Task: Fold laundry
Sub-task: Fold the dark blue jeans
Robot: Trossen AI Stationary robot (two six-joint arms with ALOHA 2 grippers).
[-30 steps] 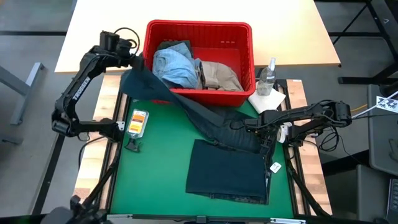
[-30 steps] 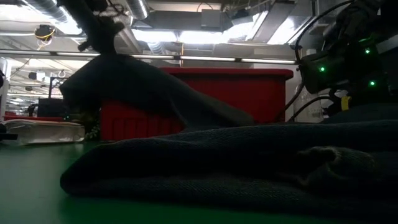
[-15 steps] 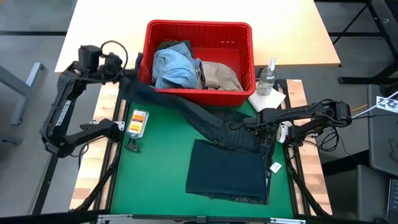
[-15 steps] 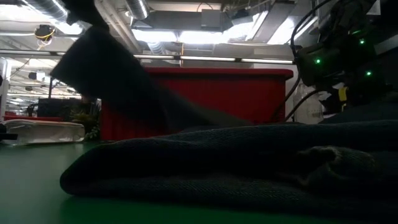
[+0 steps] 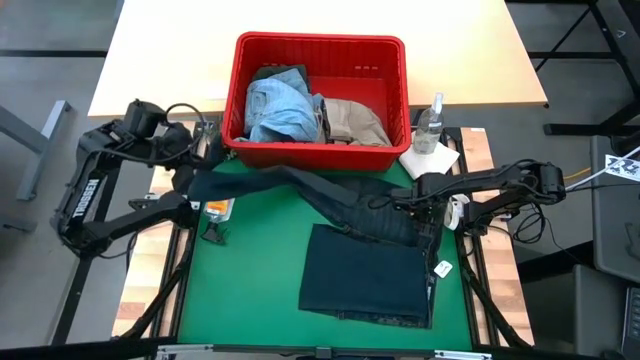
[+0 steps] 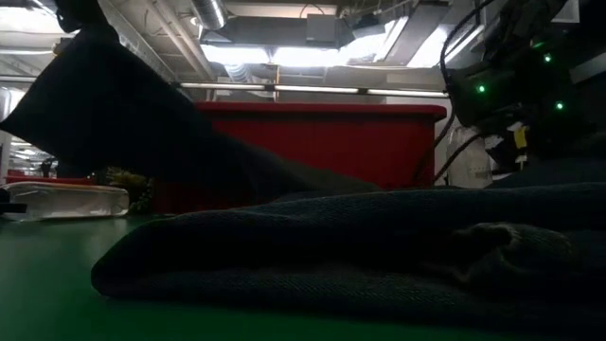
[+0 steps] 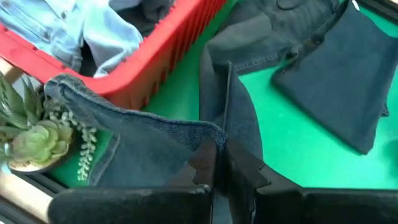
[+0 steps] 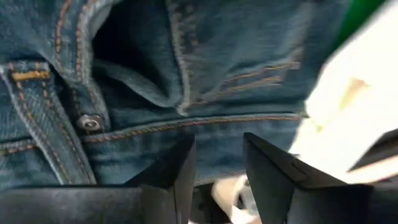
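The left pincer, at the left-centre of the high view, is pinched tight on the hem of one leg of the dark navy denim jeans. In the left wrist view its two dark fingers meet with a fold of the thick cloth squeezed between them, and the raw-stitched hem curls up over them. From that grip the leg runs as a long, slack band across the green mat toward the middle of the frame, passing just in front of the red plastic basket with its slotted walls. Beside the hem, in the left wrist view, a small pale-green succulent plant sits at the counter's edge.

The right pincer, at the right-centre of the high view, stands part open at the jeans' waistband. In the right wrist view its fingers flank the waistband seam, with orange topstitching, a metal rivet and a pocket fold just beyond them; whether they actually press the cloth I cannot tell.

Below the waistband, the other half of the jeans lies folded into a flat, neat rectangle in the lower centre of the mat. Inside the basket lie a crumpled light blue denim garment and a beige khaki garment. To the basket's right stand a clear spray bottle and a small white cloth.
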